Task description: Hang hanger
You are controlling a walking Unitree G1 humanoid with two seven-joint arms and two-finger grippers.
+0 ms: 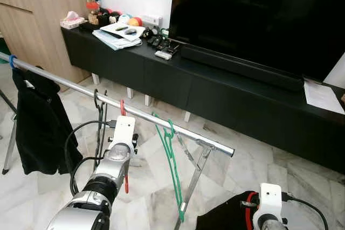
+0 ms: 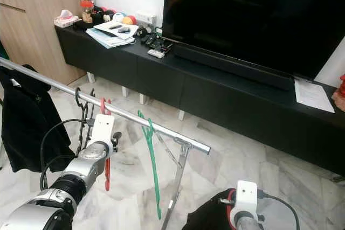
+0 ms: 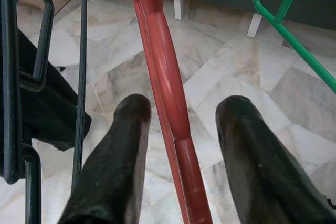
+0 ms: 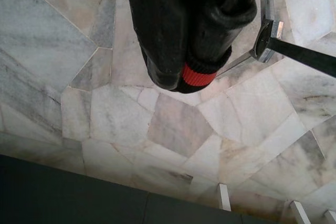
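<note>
Hanging from the silver metal rail of the clothes rack point(image 1: 161, 122), which crosses the middle of the left eye frame, the slim red plastic hanger point(image 3: 168, 98) has its hook over the bar and its body dropping straight down, so it looks already placed. The left tool point(image 3: 181, 153) sits just below the rail with its two black fingers point(image 3: 118, 156) spread on either side of the red shaft, neither clearly pressing it; I judge it open, either letting go or steadying the hanger. To the right on the rail hangs a green plastic hanger point(image 1: 171, 160); to the left a dark wire hanger point(image 1: 99, 125), and at the far left a black garment point(image 1: 38, 127) draped from the bar.

The right tool point(image 4: 178, 72) hangs low at the lower right of the eye frames, its fingers pressed together around a black cloth with a red cuff point(image 4: 198, 74), likely waiting its turn.

No container is in play; the black low TV surface point(image 1: 178, 76) in the upper half carries papers, remotes and trinkets.
</note>
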